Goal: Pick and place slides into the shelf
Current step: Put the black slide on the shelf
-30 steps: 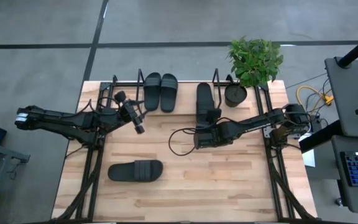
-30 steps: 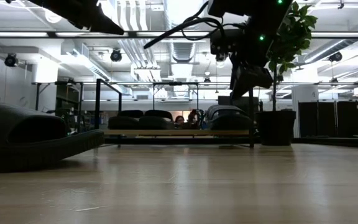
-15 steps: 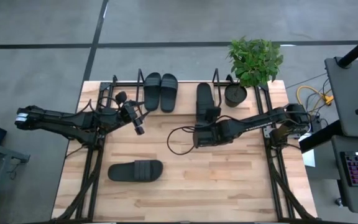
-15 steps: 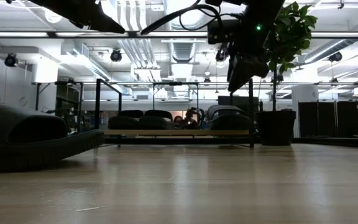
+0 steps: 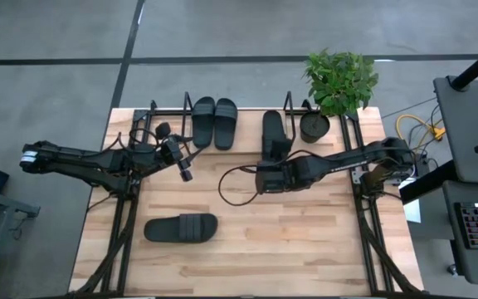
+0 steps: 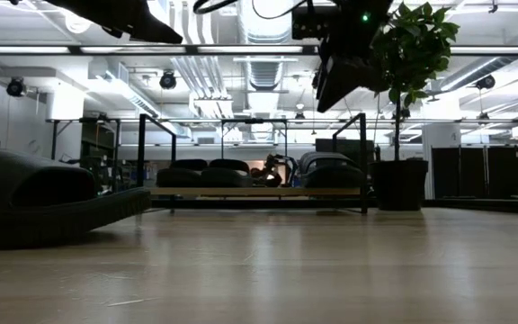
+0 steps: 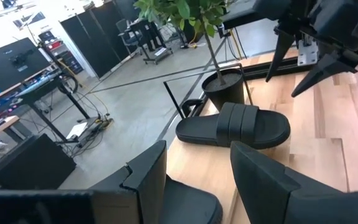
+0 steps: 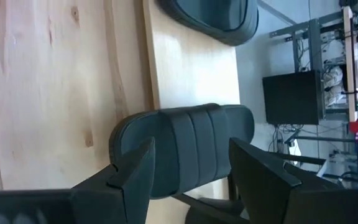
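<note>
The shelf [image 5: 186, 105] stands at the table's far edge. Two slides [image 5: 214, 122] lie side by side on its board, and a third slide [image 5: 271, 131] lies to their right, next to the pot. The fourth slide [image 5: 181, 227] lies flat on the table near the front left and looms large in the low view [image 6: 34, 202]. My right gripper [image 5: 277, 156] hangs open above the near end of the third slide [image 8: 185, 155], clear of it in the low view [image 6: 340, 85]. My left gripper [image 5: 186, 172] hovers open at the left and holds nothing [image 7: 199, 152].
A potted plant [image 5: 314, 126] stands at the shelf's right end. A loose cable loop [image 5: 235, 187] hangs by my right arm. Black frame legs [image 5: 123, 224] run along both table sides. Bare wood lies in the middle and at the front right.
My right gripper has risen from just above the third slide and drawn back a little toward the table's left, still open. The slide stays on the shelf board.
</note>
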Available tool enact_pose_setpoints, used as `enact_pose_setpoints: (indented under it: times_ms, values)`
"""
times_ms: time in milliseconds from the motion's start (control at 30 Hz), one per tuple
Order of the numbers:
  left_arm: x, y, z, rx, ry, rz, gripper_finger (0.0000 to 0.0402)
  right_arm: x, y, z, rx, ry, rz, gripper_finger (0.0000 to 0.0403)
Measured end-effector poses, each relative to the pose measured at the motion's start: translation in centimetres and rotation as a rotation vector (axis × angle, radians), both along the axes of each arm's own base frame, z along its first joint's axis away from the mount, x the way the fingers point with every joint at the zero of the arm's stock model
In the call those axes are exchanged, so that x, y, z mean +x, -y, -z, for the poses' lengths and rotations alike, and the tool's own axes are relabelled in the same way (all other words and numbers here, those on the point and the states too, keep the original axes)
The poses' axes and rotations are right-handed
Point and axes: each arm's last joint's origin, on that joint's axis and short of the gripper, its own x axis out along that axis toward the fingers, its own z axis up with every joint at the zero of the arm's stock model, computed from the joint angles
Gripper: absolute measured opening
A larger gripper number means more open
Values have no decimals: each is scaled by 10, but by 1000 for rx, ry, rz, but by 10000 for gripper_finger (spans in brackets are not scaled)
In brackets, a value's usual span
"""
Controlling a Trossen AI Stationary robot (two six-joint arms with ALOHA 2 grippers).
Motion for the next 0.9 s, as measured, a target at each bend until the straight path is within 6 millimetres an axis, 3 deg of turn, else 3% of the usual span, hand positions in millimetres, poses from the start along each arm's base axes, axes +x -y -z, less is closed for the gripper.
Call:
enact_pose_setpoints:
  times_ms: [533,900]
  values:
    - [1,0,-2,-3,21,4,164,7,0,-30,1,80,-15,196]
    - [1,0,-3,-3,34,4,164,9,-1,-37,2,98,-19,196]
